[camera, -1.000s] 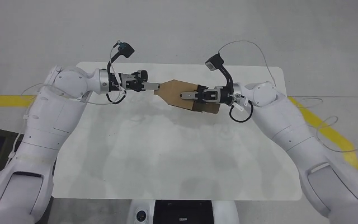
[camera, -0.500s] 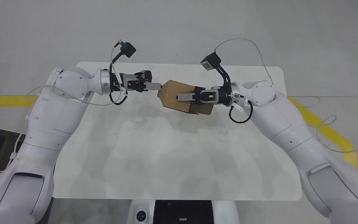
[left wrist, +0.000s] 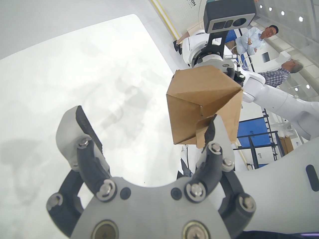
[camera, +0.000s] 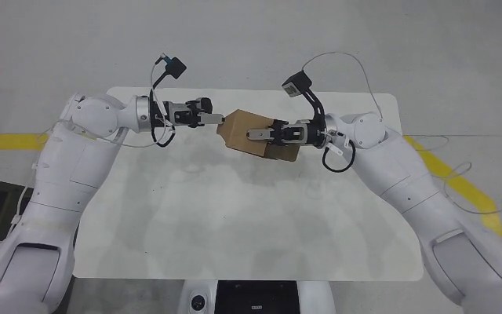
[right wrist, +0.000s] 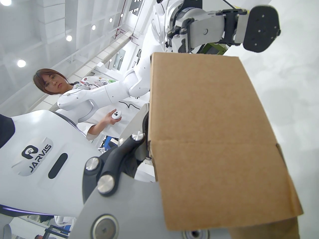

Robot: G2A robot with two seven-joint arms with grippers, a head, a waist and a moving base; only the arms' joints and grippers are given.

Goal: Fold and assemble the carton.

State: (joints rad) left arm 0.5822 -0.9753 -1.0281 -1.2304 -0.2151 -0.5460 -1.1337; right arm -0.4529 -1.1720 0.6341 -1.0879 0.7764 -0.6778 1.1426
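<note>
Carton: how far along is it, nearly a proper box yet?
Done: the carton is popped open into a hollow shape and held above the table. In hand: the right end effector clamps it, while the open left end effector has one finger against an end flap. Left: that end looks unclosed, with its flaps not yet tucked.
</note>
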